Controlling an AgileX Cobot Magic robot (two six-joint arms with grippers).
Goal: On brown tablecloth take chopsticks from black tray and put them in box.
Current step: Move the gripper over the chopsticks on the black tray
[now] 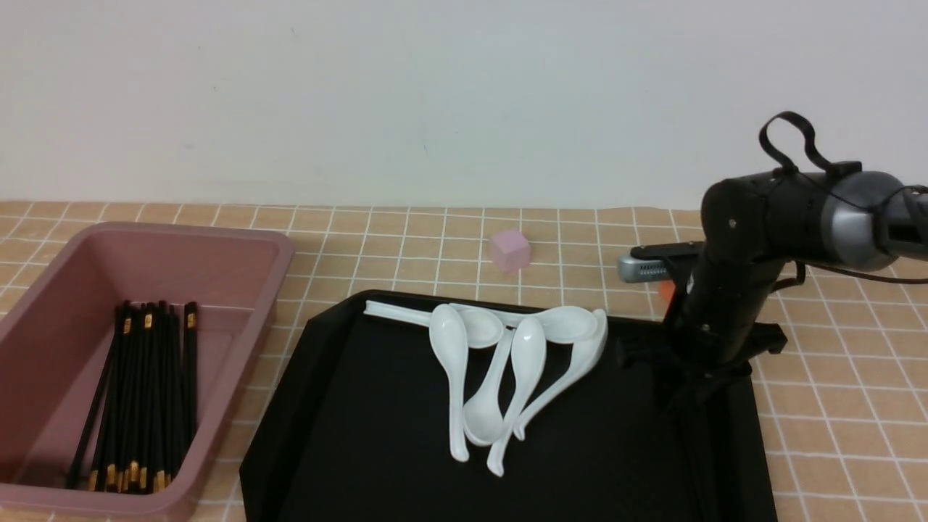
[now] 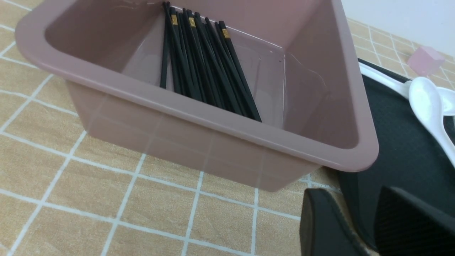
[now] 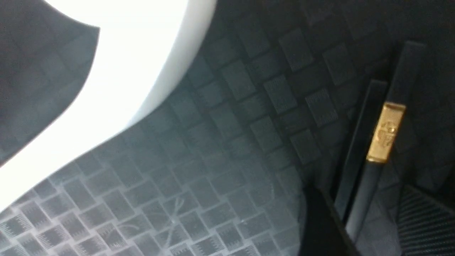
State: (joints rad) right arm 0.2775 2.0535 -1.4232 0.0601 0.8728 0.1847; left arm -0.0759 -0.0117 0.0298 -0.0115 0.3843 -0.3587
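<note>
The pink box (image 1: 239,239) stands on the brown tablecloth (image 1: 834,377) at the left and holds several black chopsticks (image 1: 145,391). They also show in the left wrist view (image 2: 202,64). The black tray (image 1: 362,435) lies in the middle. My right gripper (image 1: 689,395) points down over the tray's right side. In the right wrist view it (image 3: 369,231) is open, close to the tray floor (image 3: 231,124), with two chopsticks (image 3: 385,131) lying between its jaws. My left gripper (image 2: 366,227) is open and empty, raised beside the near corner of the box (image 2: 199,110). It is out of the front view.
Several white spoons (image 1: 500,362) lie piled at the tray's far middle; one shows close to my right gripper (image 3: 124,71). A small pink cube (image 1: 510,250) sits on the cloth behind the tray. A wall stands behind the table.
</note>
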